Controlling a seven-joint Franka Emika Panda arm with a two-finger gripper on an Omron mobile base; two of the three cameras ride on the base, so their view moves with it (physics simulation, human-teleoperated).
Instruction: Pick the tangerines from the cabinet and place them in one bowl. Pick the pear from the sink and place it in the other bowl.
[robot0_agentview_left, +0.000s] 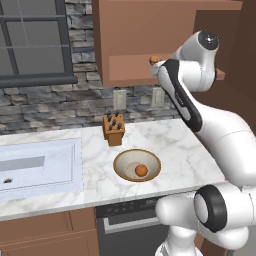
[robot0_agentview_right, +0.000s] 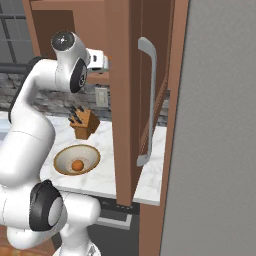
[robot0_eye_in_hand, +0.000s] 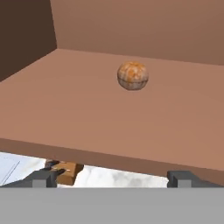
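Up at the reddish-brown wall cabinet (robot0_agentview_left: 131, 40), the arm reaches toward the open shelf, and the gripper (robot0_eye_in_hand: 113, 178) sits just in front of the shelf board's near edge with its two dark finger tips spread wide apart and nothing between them. On the plain shelf (robot0_eye_in_hand: 87, 113), the duller tangerine (robot0_eye_in_hand: 133, 75) rests well back from that edge, a little right of centre in the hand view, apart from the fingers; from the left base camera it shows as a small orange spot (robot0_agentview_left: 154, 59) toward the shelf's back, just left of the arm. Down on the marble counter (robot0_agentview_left: 180, 145), the wide tan-rimmed bowl (robot0_agentview_left: 124, 172) holds the brighter tangerine (robot0_agentview_left: 141, 170) on its cream inside. A wooden knife block (robot0_agentview_left: 113, 129) stands farther back near the stone wall, and the sink (robot0_agentview_left: 35, 170) lies to the left. From the right base camera the open cabinet door (robot0_agentview_right: 125, 100) with its grey handle (robot0_agentview_right: 148, 100) hides the hand.
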